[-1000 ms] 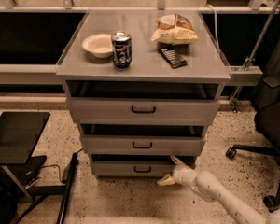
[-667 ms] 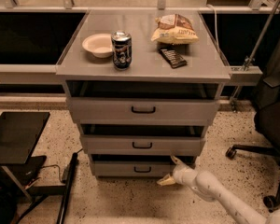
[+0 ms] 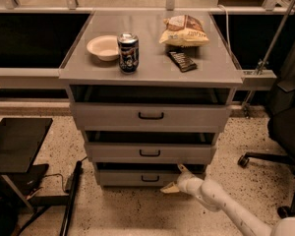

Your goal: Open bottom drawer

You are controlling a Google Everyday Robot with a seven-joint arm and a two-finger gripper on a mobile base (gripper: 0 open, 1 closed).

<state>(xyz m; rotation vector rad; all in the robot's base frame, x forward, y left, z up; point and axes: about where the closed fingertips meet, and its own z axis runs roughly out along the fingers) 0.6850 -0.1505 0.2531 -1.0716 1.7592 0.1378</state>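
The bottom drawer [image 3: 132,178] is the lowest grey front of three, with a small black bar handle [image 3: 150,179] at its centre. It stands out a little from the cabinet, with a dark gap above it. My gripper [image 3: 175,178] is at the drawer's right end, just right of the handle. Its two pale fingers are spread, one up by the drawer's top edge [image 3: 182,169] and one low near the floor [image 3: 168,189]. It holds nothing. My white arm [image 3: 226,205] comes in from the lower right.
Middle drawer [image 3: 150,153] and top drawer [image 3: 151,116] sit above. On the cabinet top are a bowl [image 3: 103,47], a can [image 3: 128,52], a chip bag [image 3: 184,31] and a dark bar [image 3: 182,60]. A black office chair [image 3: 285,132] stands right, a black stand [image 3: 17,144] left.
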